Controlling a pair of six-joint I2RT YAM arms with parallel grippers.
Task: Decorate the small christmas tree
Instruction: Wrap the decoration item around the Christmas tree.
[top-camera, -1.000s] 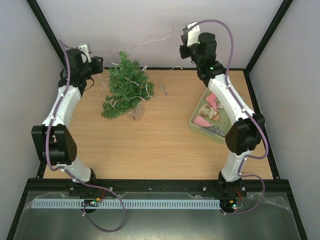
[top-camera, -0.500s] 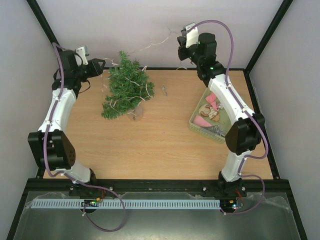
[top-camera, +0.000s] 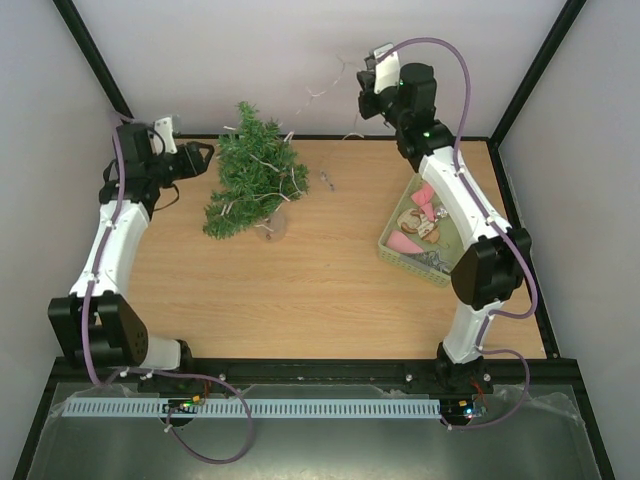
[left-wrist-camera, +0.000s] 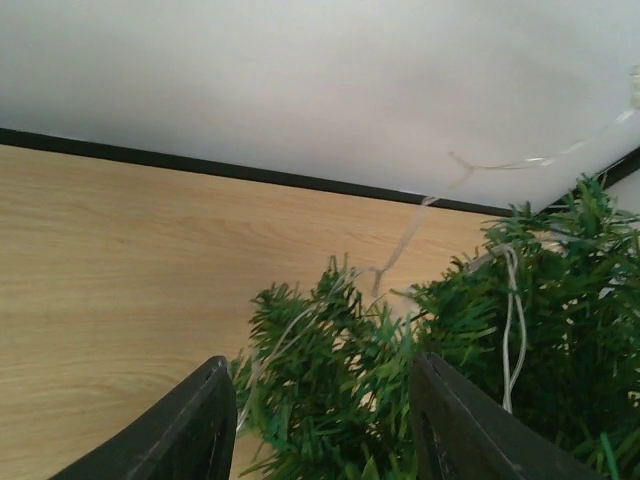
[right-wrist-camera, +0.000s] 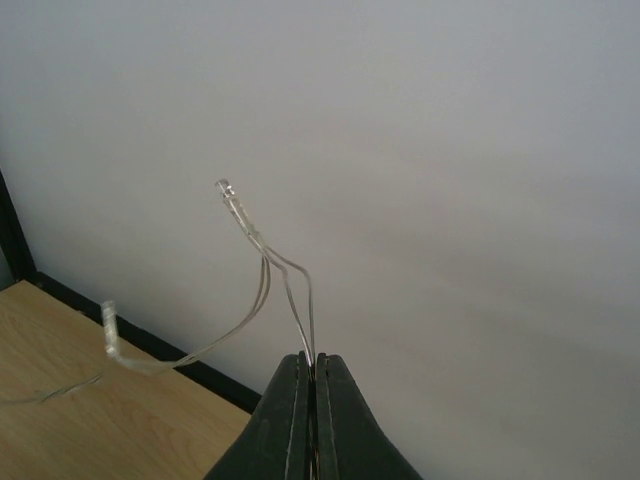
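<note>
The small christmas tree (top-camera: 252, 182) leans on the wooden table, with a thin clear light string (top-camera: 318, 90) draped over its branches. My left gripper (top-camera: 203, 155) sits just left of the tree, open. In the left wrist view its fingers (left-wrist-camera: 318, 372) frame green branches (left-wrist-camera: 400, 400) and hold nothing. My right gripper (top-camera: 366, 84) is raised at the back, right of the tree top. It is shut on the light string (right-wrist-camera: 262, 262), which runs out from between the fingertips (right-wrist-camera: 315, 358) toward the tree.
A pale green basket (top-camera: 408, 266) with pink and brown ornaments stands at the right, under the right forearm. An end of the light string hangs right of the tree. Grey walls and a black frame enclose the table.
My left gripper is still open and in much the same place, right beside the tree. The right gripper stays shut on the string, almost in the same place.
</note>
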